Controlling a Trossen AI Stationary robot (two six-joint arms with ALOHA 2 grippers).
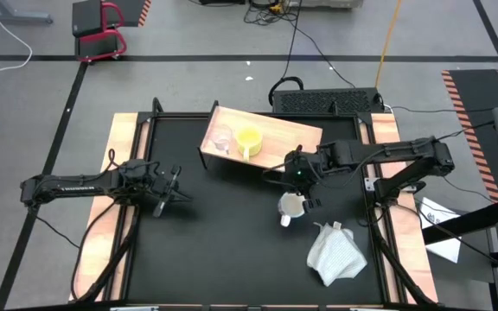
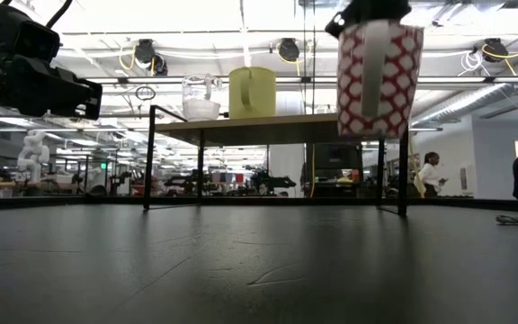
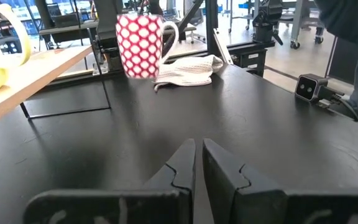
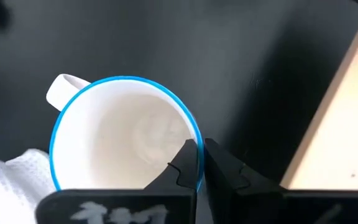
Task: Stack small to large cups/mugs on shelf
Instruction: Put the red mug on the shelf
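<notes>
We see the white mug with its red honeycomb pattern hanging clear above the black table, lifted off the surface, upright, just beside the near right corner of the shelf. In the right wrist view its blue rim and white inside face up, handle pointing away from the shelf edge. The right gripper has the mug by the rim wall: its two fingers are pressed nearly together on the wall at the shelf side, one inside, one outside.

On the shelf, a pale wooden board on dark legs, the yellow mug stands upright near the middle, and the small clear glass cup stands just beside it, toward the left end. In the low view the glass cup and yellow mug are close but we cannot tell if they touch.

A white cloth lies crumpled on the table near the right front, well apart from the shelf.

The left gripper waits over the left part of the table, away from the shelf; its jaws are closed almost completely, a thin slit between them, holding nothing
</notes>
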